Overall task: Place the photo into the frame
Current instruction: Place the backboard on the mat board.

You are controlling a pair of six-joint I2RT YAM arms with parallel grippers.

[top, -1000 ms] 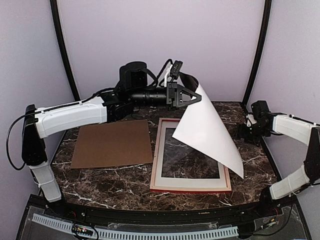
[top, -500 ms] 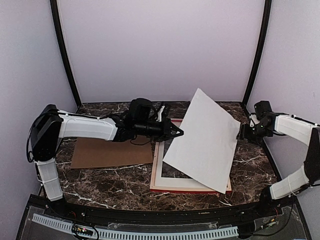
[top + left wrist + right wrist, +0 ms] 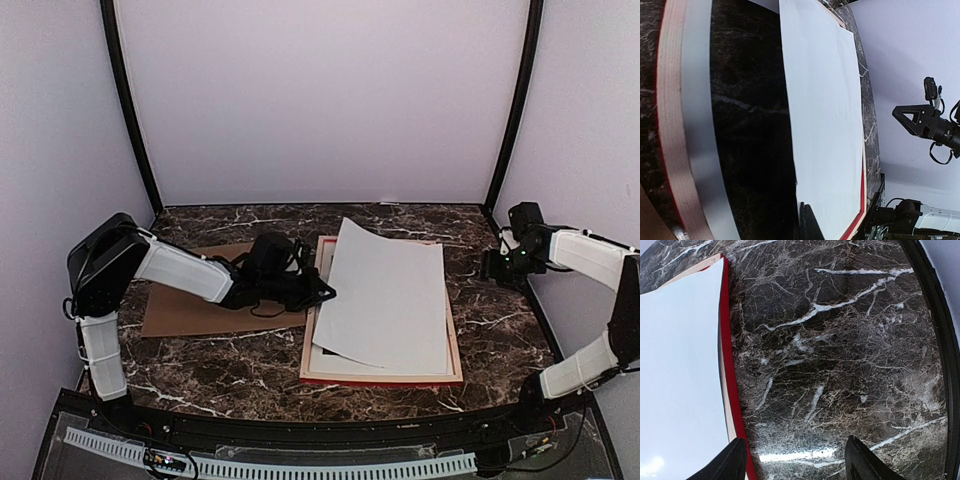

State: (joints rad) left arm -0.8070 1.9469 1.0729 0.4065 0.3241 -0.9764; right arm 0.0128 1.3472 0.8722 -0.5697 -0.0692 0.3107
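Two hands are in view, one at each side of the frame (image 3: 454, 362), which lies flat on the marble worktop (image 3: 220, 362) with its pale wood back upward and its red showing along the outer edge. The photo (image 3: 385, 295) lies over it, white back up and a little askew. It covers most of the opening and overhangs the far rail slightly. Along the left side, a strip of the white mat (image 3: 696, 125) and some of the dark window remain uncovered.

The left hand (image 3: 326, 293) reaches in low from the left, above the brown cardboard backing board (image 3: 185, 312). Its fingers are together at the photo's left edge. In the left wrist view one dark fingertip (image 3: 807, 227) sits right on that edge, so it seems to be pinching the sheet.

The right hand (image 3: 496, 266) hangs over bare worktop just right of the frame. Its fingers are apart with nothing between them. In the right wrist view the frame's red side (image 3: 733, 390) runs beside its left fingertip (image 3: 732, 462).
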